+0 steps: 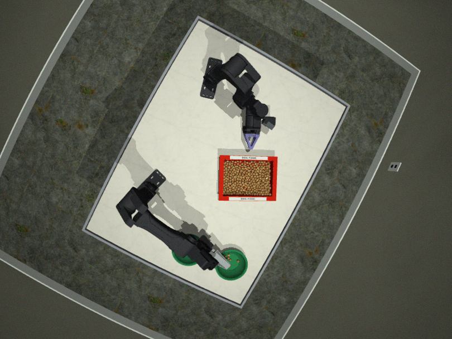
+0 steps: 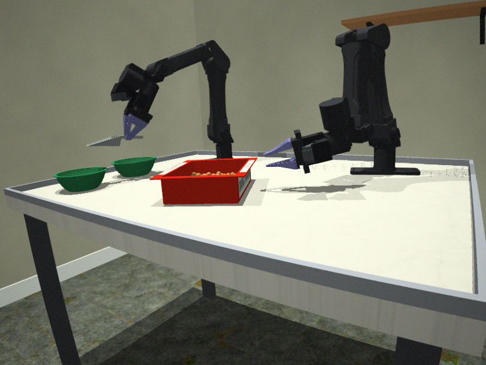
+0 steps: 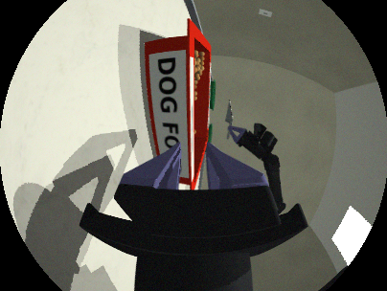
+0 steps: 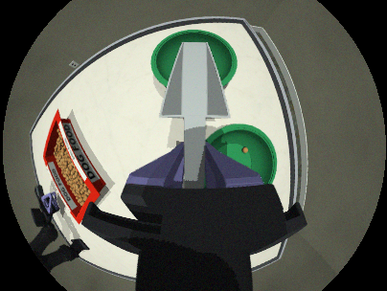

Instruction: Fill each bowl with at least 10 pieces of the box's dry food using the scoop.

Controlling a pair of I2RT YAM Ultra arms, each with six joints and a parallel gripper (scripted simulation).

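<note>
The right tool (image 1: 212,252) (image 2: 128,138) (image 3: 228,126) (image 4: 193,145) is gripping the scoop (image 1: 223,260) (image 2: 107,140) (image 3: 229,114) (image 4: 194,81), seemingly emptied, above the farther bowl (image 1: 243,271) (image 2: 80,180) (image 3: 213,95) (image 4: 230,62), the pour apparently finishing, while the left tool (image 1: 250,149) (image 2: 264,160) (image 3: 193,147) (image 4: 53,193) is standing slightly open and empty beside the box (image 1: 274,178) (image 2: 200,191) (image 3: 181,72) (image 4: 84,209), so another load is likely calling, both bowls looking short

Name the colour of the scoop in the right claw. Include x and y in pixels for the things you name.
Plain light grey; the scoop (image 1: 222,260) (image 2: 107,141) (image 3: 229,114) (image 4: 194,78) shows best in the right wrist view.

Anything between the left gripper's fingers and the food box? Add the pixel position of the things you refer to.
Nothing visible between the left gripper (image 1: 249,149) (image 2: 265,160) (image 3: 193,145) and food box (image 1: 221,178) (image 2: 200,191) (image 3: 149,48); a narrow bare gap shows in the exterior view.
</note>
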